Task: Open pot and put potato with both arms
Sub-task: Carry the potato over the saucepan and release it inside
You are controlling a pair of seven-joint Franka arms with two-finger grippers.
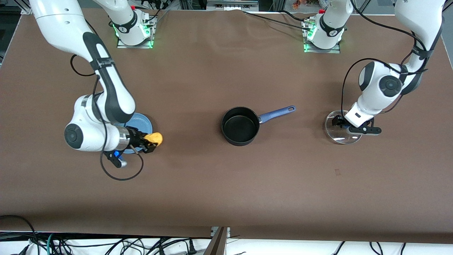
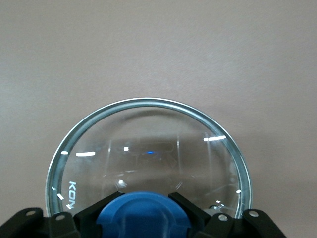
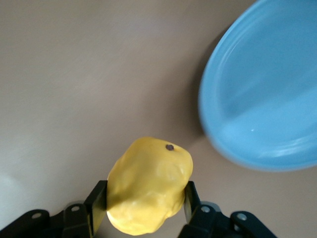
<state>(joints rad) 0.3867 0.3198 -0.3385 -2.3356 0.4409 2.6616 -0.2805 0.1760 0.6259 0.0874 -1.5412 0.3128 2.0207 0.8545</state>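
R gripper (image 1: 150, 141) clenched on potato (image 1: 154, 138); my fingers (image 3: 96, 206) press both sides of it. Held up in air just past edge of blue plate (image 1: 143, 122), over bare table (image 1: 212, 194), on the pot side of plate.

L gripper (image 1: 340, 122) clamped on blue knob (image 2: 141, 215) of glass lid (image 1: 341, 136). Lid w/ metal rim is at L arm's end of table; can't tell if touching surface.

Pot (image 1: 240, 125) sits uncovered betw. my two grippers, well apart from both, its blue handle (image 1: 277, 113) pointing toward L gripper's side.
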